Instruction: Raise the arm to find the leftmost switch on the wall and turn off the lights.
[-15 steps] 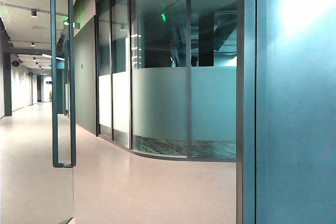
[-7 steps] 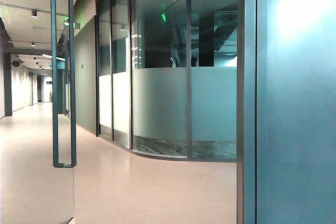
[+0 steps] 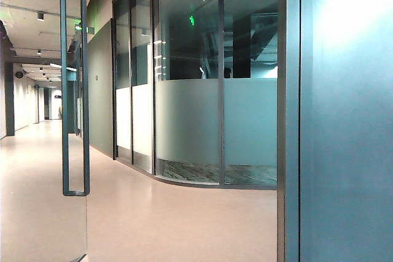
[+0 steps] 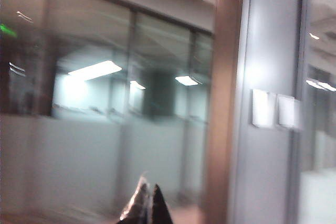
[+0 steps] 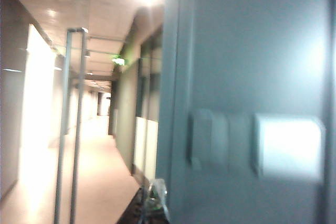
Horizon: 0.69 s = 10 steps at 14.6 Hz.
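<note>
Left pincer (image 4: pixel 145 205) seemingly closed, right pincer (image 5: pixel 156 199) blurred

wall (image 5: pixel 252 51) | two switch plates (image 5: pixel 257 148) mounted side by side

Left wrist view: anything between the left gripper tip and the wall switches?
Only bare grey wall panel and a brown frame post separate the left gripper from the switches; blur hides detail.

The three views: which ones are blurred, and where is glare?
Exterior view: sharp, with glare on the blue-grey wall panel. Left wrist view: motion-blurred; pale wall switch plates smeared; left gripper a dark tip, jaws together. Right wrist view: soft focus, ceiling glare; square white switch plate washed out; right gripper indistinct.
</note>
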Each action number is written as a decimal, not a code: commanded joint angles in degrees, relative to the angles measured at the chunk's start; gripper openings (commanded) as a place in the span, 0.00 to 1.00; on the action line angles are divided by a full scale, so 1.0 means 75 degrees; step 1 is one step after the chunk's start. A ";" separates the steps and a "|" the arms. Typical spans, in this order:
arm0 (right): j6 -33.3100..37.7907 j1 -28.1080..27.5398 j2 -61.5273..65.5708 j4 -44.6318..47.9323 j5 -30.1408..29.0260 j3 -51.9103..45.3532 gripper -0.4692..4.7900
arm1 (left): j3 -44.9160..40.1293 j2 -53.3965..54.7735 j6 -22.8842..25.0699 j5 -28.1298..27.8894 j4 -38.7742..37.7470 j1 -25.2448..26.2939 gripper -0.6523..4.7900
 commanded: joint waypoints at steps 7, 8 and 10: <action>0.0195 0.0006 -0.4287 -0.0026 0.1055 -0.5464 0.09 | -0.2681 -0.3966 0.1915 -0.3896 -0.3585 0.0047 0.11; 0.0195 0.0006 -0.4779 -0.0032 0.1413 -0.6003 0.09 | -0.3010 -0.4269 0.1912 -0.4307 -0.3669 0.0047 0.11; 0.0198 0.0006 -0.5453 -0.0073 0.2110 -0.6700 0.09 | -0.3678 -0.4750 0.1795 -0.4631 -0.3689 0.0052 0.11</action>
